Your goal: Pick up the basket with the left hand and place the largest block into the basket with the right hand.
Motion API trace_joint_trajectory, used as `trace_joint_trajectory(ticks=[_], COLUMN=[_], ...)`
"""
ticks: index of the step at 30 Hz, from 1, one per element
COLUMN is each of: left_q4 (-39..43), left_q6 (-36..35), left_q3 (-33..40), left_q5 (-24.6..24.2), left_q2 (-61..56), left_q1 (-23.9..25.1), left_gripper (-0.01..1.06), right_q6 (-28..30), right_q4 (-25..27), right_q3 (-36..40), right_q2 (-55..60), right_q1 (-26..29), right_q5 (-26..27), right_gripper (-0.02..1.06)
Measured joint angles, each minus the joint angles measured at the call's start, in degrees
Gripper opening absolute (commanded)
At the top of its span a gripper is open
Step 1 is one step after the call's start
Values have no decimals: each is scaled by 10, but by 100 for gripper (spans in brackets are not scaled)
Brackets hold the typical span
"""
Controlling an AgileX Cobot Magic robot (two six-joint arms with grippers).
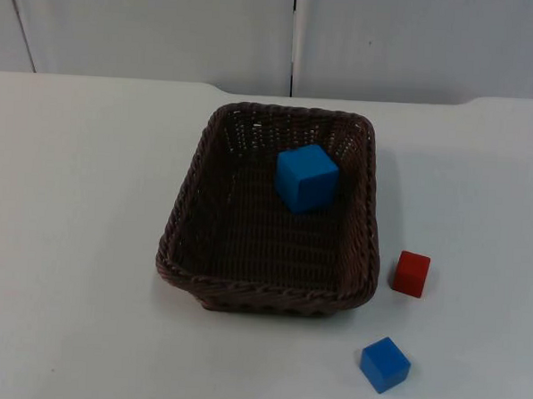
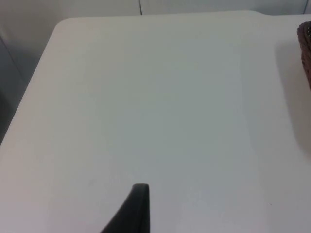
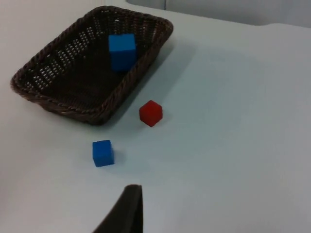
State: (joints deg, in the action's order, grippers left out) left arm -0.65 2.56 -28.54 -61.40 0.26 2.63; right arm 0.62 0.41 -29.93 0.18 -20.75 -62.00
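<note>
The brown wicker basket point(image 1: 270, 209) is sitting on the white table point(image 1: 76, 243), and the large blue block point(image 1: 307, 177) is already lying inside it, near the far right corner, leaning a little against the wall. So I am judging that the placing is done and the basket is set down on the table, not held by any gripper.

The left gripper point(image 2: 138, 208) is hanging over bare table, well apart from the basket; in its wrist view only a piece of the woven rim point(image 2: 305, 53) is entering the picture. The right gripper point(image 3: 129, 208) is hanging over the table on the other side. In each wrist view only one black fingertip is showing, so I cannot tell if the fingers are spread or pressed together.

From the right gripper the basket is lying ahead, with its long axis running away from the camera. The small blue block point(image 3: 102, 153) is nearest to it, the red block point(image 3: 150, 113) is just beside the basket wall.

The right wrist view is giving both small blocks and the basket together; the left wrist view is giving none of the blocks.
</note>
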Motion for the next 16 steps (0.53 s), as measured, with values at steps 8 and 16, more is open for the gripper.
trace_joint_trajectory(ticks=[8, 16], left_q4=[0, 0], left_q6=[0, 0], left_q3=[0, 0], left_q5=[0, 0], left_q2=[0, 0], left_q1=[0, 0], left_gripper=[105, 105], right_q6=[0, 0], right_q4=[0, 0], right_q3=[0, 0], right_q2=[0, 0], right_q1=[73, 154], right_q5=[0, 0], right_gripper=[105, 105])
